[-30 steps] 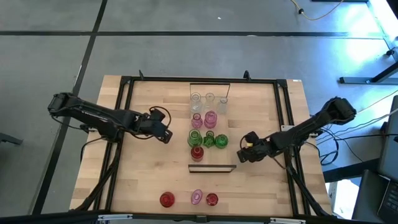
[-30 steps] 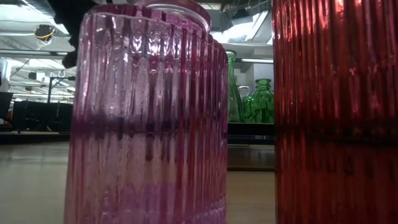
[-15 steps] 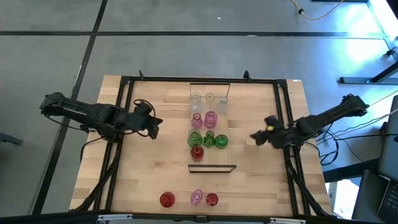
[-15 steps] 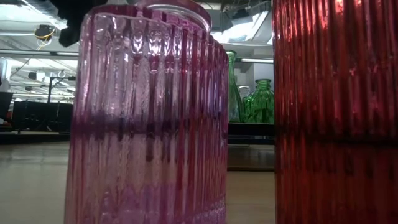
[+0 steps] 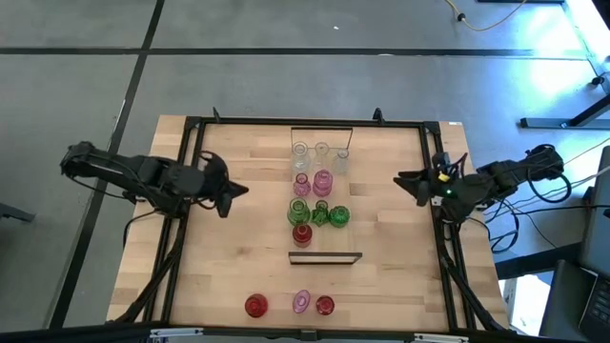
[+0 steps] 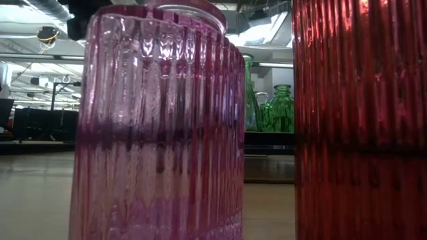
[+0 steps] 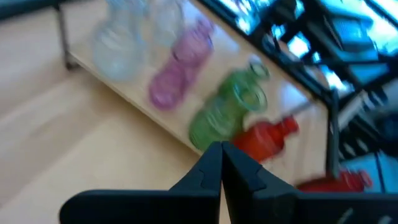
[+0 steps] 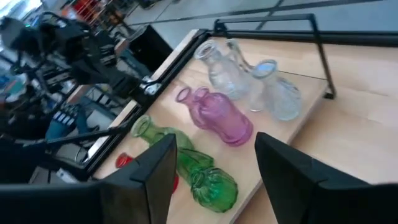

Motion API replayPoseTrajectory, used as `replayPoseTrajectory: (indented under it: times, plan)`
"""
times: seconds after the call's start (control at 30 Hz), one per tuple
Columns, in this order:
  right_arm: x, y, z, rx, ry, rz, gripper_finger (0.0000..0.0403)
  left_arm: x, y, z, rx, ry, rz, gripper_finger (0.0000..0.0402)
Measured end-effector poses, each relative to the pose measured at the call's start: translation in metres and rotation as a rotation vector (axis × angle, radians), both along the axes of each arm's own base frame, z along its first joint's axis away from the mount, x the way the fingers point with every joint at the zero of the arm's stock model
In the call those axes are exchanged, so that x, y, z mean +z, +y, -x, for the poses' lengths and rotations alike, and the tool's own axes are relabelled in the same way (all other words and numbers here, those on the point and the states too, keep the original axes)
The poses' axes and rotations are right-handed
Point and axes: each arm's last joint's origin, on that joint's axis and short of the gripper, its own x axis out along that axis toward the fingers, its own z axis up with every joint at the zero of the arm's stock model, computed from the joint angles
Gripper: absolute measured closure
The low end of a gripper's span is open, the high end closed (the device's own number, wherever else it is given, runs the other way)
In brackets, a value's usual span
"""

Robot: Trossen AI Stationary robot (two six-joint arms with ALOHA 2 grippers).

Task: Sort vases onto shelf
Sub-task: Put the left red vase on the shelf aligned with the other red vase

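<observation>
— What do you have on the desk (image 5: 238, 257)?
— You have the shelf (image 5: 320, 229) lying mid-desk, running from far edge toward near edge, carrying clear, pink, green and red vases (image 5: 321, 183). Three loose vases (image 5: 301, 303), red, pink, red, stand along your near edge.

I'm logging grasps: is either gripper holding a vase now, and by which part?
Nothing is held. The left gripper is shut on nothing; the right gripper is open and empty.

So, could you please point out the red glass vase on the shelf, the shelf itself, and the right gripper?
Red glass vase on the shelf (image 5: 301, 234), high view, on its round belly.
Light-wood shelf with black end frames (image 5: 335, 243), high view, on bare plank.
Right gripper (image 5: 408, 182), high view, between its open fingertips.
</observation>
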Motion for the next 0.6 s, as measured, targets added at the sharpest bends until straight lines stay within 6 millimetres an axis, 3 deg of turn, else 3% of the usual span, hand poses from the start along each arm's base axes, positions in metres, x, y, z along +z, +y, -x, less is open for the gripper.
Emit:
replayPoseTrajectory:
  times: [0.17,0.4,0.6]
  plan:
    - [0.001,0.001,-0.001,0.026,0.009,0.033,0.0196,-0.005,-0.007,-0.006,-0.075,0.04,0.036,0.0401]
    - [0.002,0.0,-0.001,-0.004,-0.005,0.046,0.0196,-0.002,-0.016,-0.018,-0.107,-0.032,0.033,0.0401]
    - [0.002,0.0,-0.001,-0.01,-0.011,0.036,0.0196,-0.005,-0.013,-0.021,-0.143,-0.001,0.065,0.0401]
